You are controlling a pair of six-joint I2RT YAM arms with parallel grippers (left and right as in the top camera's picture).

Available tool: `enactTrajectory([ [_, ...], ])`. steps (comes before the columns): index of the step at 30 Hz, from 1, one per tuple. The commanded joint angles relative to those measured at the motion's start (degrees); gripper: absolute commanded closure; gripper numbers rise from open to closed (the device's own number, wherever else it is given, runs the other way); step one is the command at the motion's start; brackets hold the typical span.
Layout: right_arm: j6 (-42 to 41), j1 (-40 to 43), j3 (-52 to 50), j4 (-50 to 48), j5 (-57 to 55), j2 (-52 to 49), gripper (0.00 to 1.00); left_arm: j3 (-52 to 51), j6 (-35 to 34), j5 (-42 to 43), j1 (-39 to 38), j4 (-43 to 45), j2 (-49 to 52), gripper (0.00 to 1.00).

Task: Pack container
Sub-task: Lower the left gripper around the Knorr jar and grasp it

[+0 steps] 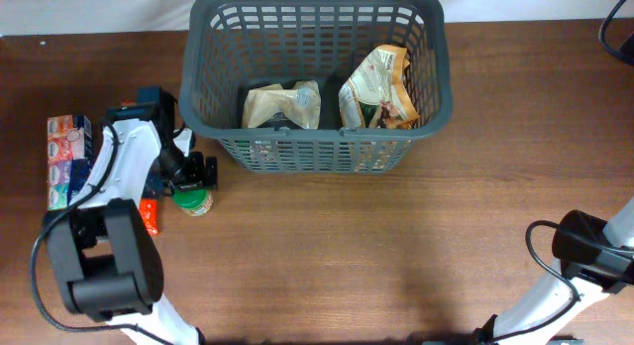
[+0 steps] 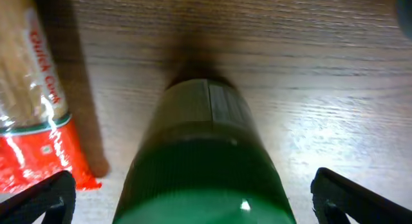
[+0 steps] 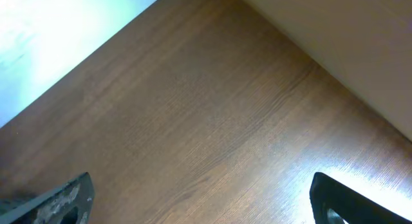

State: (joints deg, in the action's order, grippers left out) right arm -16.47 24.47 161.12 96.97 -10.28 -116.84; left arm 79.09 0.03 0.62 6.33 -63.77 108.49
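Already two tan pouches (image 1: 282, 105) sit in your dark grey lattice plastic basket (image 1: 317, 155); left gripper (image 2: 196, 195), jaws spread wide, straddles an ungrasped green-lidded jar (image 2: 206, 147); right gripper (image 3: 206, 201) gapes empty.

The desk (image 1: 396, 256) is brown wood grain, smooth, with a soft sheen where light falls on it. The shopping basket (image 1: 307, 152) is dark grey moulded plastic, matt. Inside it, the left snack bag (image 1: 282, 105) and the right snack bag (image 1: 378, 87) are crinkled, shiny film. The jar (image 1: 192, 199) has a smooth, glossy green plastic lid (image 2: 206, 179). The pasta packet (image 2: 38, 121) left of it is glossy film, partly clear, partly red. The left end effector (image 2: 201, 208) has matt black fingers (image 2: 42, 199); on the right end effector (image 3: 203, 201) the left finger (image 3: 58, 198) looks scuffed grey
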Motion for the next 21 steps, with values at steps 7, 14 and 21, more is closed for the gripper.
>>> enactTrajectory([
  [7, -0.1, 0.3, -0.2, 0.3, -0.9, 0.7, 0.01, 0.9, 0.9, -2.2, 0.4, 1.6, 0.7, 0.01],
  [14, -0.1, 0.3, -0.2, 0.3, -0.9, 0.7, 0.01, 0.9, 0.9, -1.5, 5.2, 1.8, 0.7, 0.01],
  [21, -0.1, 0.3, -0.2, 0.3, -0.9, 0.7, 0.01, 0.9, 3.0, 0.0, 4.8, 2.4, 0.7, 0.01],
])
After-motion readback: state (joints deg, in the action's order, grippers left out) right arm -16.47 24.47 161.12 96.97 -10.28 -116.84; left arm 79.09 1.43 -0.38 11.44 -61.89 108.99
